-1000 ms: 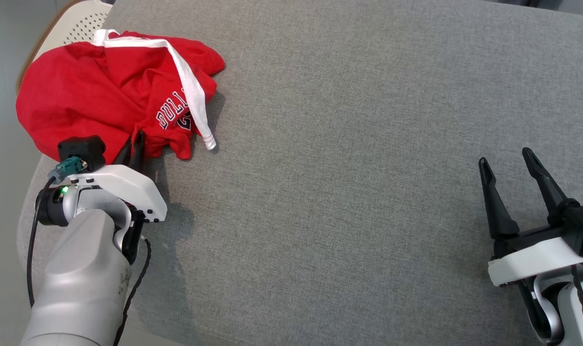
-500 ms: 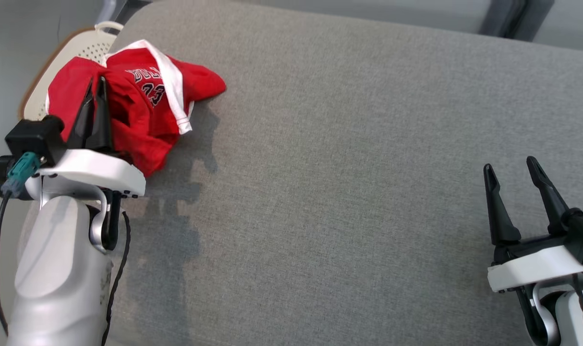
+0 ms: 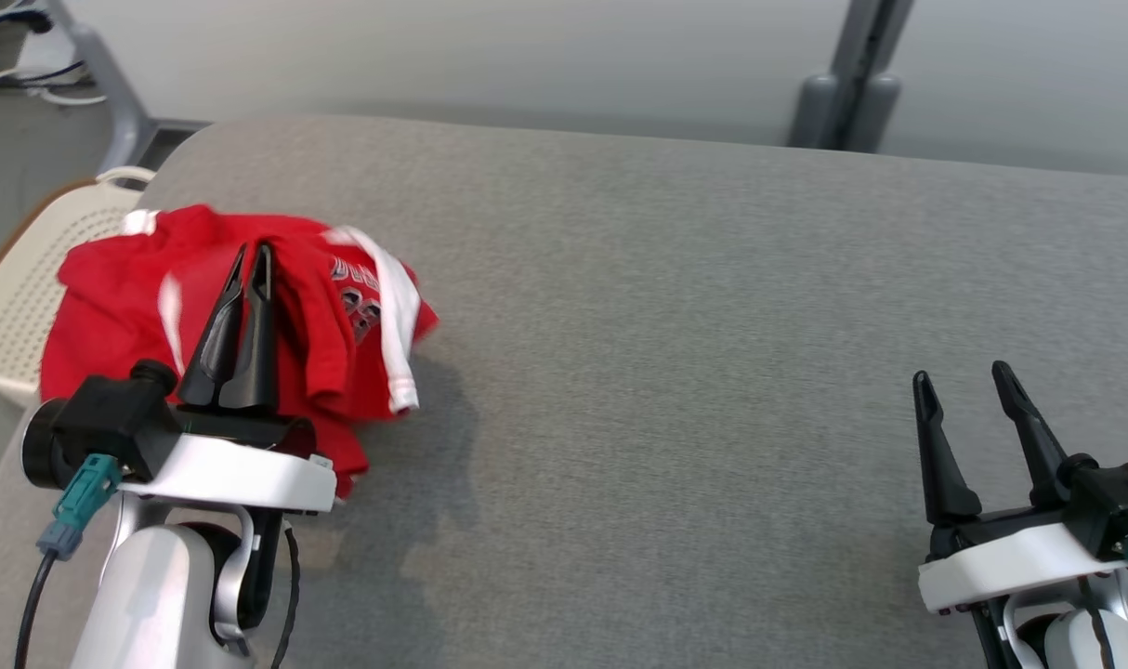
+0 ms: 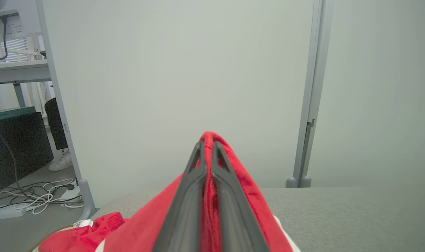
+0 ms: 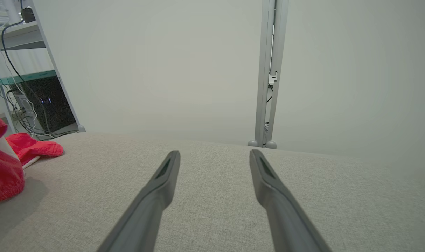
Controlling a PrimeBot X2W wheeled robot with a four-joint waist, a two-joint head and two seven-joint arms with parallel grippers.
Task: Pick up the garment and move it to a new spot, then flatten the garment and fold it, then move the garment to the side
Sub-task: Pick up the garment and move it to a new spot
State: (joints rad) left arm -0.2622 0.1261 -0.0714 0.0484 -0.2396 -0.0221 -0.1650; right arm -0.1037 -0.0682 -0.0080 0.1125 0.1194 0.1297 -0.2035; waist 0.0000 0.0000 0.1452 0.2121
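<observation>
The garment [image 3: 109, 307] is a red jersey with white trim and dark lettering, bunched at the left end of the grey padded table [image 3: 675, 307]. My left gripper [image 3: 252, 253] is shut on a fold of it and holds that fold up off the surface, so the cloth drapes down around both fingers; the left wrist view has red cloth [image 4: 247, 185] pinched between the fingers [image 4: 195, 175]. My right gripper [image 3: 962, 375] stands open over bare table at the lower right, far from the garment [image 5: 2, 168], its fingers [image 5: 163, 175] spread with nothing between them.
A cream perforated chair or basket [image 3: 16, 269] sits just off the table's left edge, under part of the jersey. Behind the table is a pale partition wall with a grey post [image 3: 847, 84]. Cables and a dark box [image 4: 16, 147] lie on the floor at the far left.
My left gripper has closed on the jersey and lifted a fold upward, pulling the cloth into a heap. The head camera has tilted up, bringing the wall into view. The right arm has risen and shifted sideways.
</observation>
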